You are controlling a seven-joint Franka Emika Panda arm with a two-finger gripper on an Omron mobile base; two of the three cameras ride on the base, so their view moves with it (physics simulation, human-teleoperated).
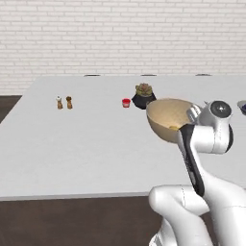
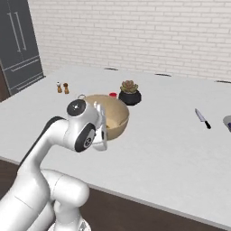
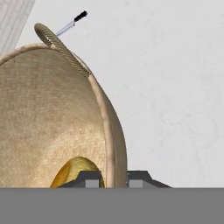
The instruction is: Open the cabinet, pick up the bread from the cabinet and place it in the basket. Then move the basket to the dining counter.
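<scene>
My gripper is shut on the thick rim of the tan woven basket, one finger inside the wall and one outside. The basket hangs tilted over the white dining counter; I cannot tell whether its bottom touches the top. The yellow-orange bread lies inside it, low against the wall. In the base views the gripper sits at the basket's near rim, partly hidden by the wrist. The cabinet is out of view.
On the counter stand a potted succulent, a small red cup, and two shakers to the left. A knife lies to the right, near a dark bowl. A grey fridge stands far left.
</scene>
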